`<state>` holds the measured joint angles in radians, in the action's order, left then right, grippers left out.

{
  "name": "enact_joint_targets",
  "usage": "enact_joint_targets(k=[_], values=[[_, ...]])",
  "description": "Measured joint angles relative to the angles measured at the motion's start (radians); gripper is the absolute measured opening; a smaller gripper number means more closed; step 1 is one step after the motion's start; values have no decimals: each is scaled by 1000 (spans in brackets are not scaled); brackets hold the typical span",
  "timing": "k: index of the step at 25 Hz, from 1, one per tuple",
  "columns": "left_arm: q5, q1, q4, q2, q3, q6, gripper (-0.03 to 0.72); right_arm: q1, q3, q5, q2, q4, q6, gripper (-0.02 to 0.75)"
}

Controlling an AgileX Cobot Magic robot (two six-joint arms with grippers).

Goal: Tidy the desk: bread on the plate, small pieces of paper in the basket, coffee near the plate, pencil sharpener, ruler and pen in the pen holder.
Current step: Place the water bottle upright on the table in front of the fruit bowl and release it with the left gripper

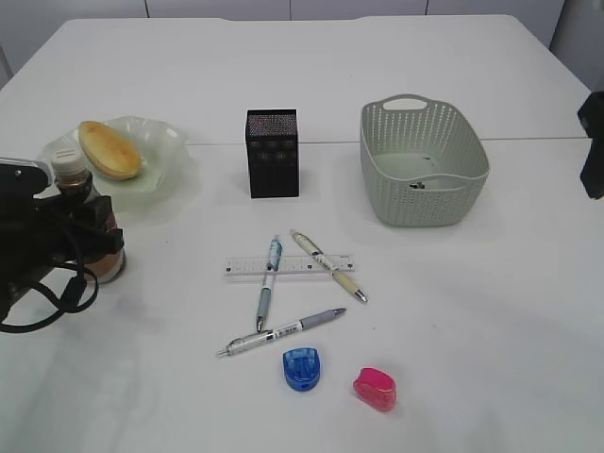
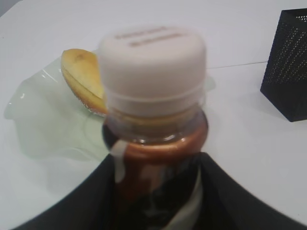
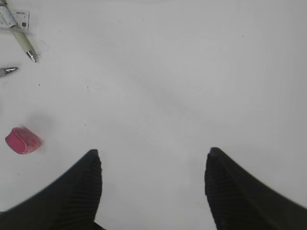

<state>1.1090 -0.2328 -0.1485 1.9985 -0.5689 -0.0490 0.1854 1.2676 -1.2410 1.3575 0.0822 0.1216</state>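
The coffee (image 1: 68,162), a brown bottle with a white cap (image 2: 153,72), stands upright on the desk (image 1: 472,311) just in front of the plate (image 1: 162,151). My left gripper (image 1: 83,231) is opening around its body, one black finger (image 2: 72,201) lying against each side. The bread (image 1: 109,149) lies on the plate (image 2: 33,110). The ruler (image 1: 288,267) lies mid-desk under two crossed pens (image 1: 267,293) (image 1: 328,265). A third pen (image 1: 281,331), a blue pencil sharpener (image 1: 303,368) and a pink one (image 1: 375,388) lie nearer. My right gripper (image 3: 151,155) hangs open over bare desk.
The black pen holder (image 1: 273,153) stands behind the pens, right of the plate. The basket (image 1: 423,165) sits at the back right with a small scrap on its floor. The pink sharpener (image 3: 22,140) lies left of my right gripper's fingers.
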Motion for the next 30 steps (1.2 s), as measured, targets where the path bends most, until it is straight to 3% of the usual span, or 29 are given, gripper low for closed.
enact_joint_targets(k=[15,30], values=[[28,0,-4,0,-5,0,467,0,0,0,0,0,-2,493],[34,0,-12,0,-5,0,493,0,0,0,0,0,-2,493]])
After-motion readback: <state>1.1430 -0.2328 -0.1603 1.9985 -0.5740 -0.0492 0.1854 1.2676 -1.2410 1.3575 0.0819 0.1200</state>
